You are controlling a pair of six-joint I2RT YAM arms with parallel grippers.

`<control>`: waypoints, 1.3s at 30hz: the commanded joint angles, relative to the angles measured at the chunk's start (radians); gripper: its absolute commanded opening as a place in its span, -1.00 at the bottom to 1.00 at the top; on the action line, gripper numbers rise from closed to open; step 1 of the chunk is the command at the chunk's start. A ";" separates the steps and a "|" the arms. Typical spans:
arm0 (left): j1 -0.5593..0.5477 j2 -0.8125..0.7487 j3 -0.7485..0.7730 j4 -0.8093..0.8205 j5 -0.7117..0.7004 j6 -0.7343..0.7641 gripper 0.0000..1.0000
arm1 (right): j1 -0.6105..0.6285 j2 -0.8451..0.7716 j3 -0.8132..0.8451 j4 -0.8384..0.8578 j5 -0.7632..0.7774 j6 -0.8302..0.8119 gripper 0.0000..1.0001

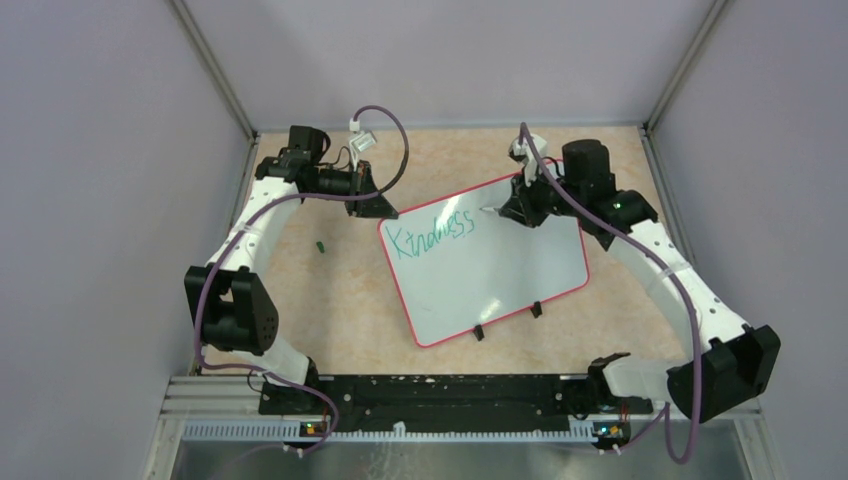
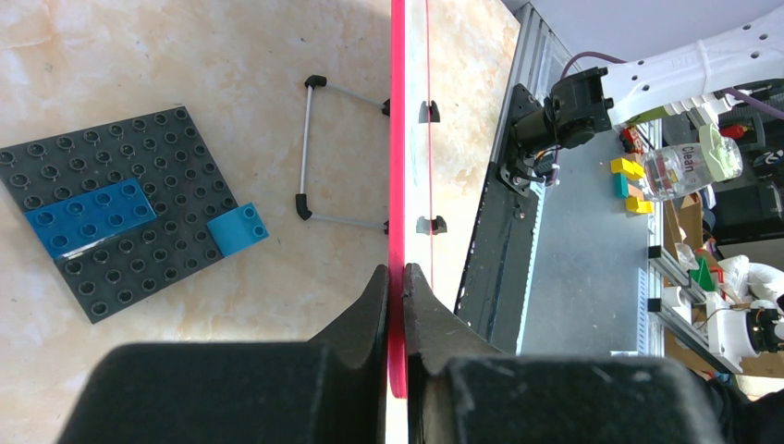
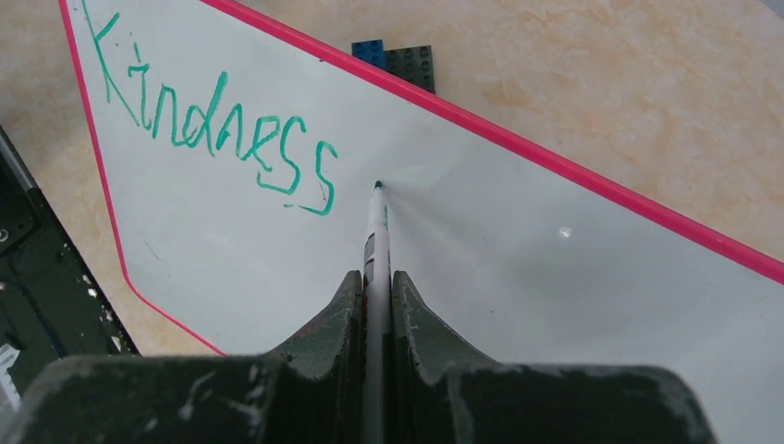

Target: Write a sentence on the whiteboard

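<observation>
The whiteboard [image 1: 500, 275], shiny white with a pink-red rim, stands propped up at a slant on the tan table [image 1: 340, 300]. The sentence [image 1: 430, 238] is just one green word, "Kindness", near its far left corner.

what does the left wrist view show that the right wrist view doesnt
Only the left wrist view: the left pincer shut on the whiteboard's red rim, seen edge-on, two black clips, a wire stand, and the whole grey plate with its blue bricks.
Only the right wrist view: the right pincer shut on a marker, its tip at the board's face, just past the teal word "Kindness".
Both: the whiteboard's red rim, the tan table, and that plate, though the right wrist view catches only a corner of it beyond the board.
</observation>
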 commanded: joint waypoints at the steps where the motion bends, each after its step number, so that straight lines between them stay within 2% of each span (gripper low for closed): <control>1: -0.037 -0.017 -0.005 -0.028 -0.011 0.007 -1.00 | -0.010 0.015 0.051 0.031 0.024 -0.005 -1.00; 12: -0.037 -0.014 -0.004 -0.029 -0.009 0.006 -1.00 | -0.084 0.014 0.054 0.004 0.025 -0.037 -1.00; 24: -0.037 -0.012 -0.006 -0.029 -0.012 0.007 -1.00 | -0.080 0.027 0.040 -0.018 -0.051 -0.039 -1.00; 39: -0.038 -0.006 -0.002 -0.029 -0.012 0.009 -1.00 | -0.058 -0.010 -0.025 -0.087 -0.040 -0.100 -1.00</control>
